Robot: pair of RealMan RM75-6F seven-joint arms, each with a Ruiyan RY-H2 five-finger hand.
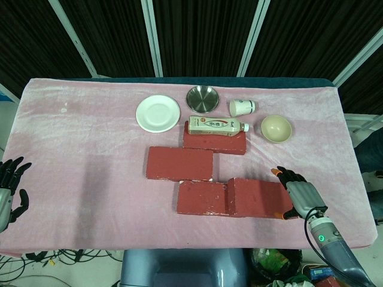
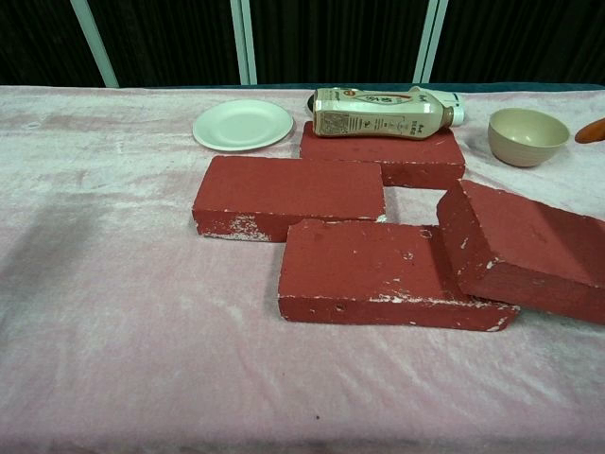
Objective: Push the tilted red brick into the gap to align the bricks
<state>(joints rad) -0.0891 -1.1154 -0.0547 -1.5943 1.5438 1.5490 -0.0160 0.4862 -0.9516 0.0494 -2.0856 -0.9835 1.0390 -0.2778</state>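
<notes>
Bottle [image 2: 383, 112] on rear brick [image 2: 383, 156] (plate [image 2: 243, 125] leftward)

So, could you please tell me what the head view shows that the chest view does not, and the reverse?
Only the head view shows the left robot hand, most of the steel dish, most of the paper cup and most of the right robot hand at the tilted brick's right end. Only the chest view shows that brick propped up on the front brick. Both share the four bricks, the bottle, white plate and bowl.
</notes>
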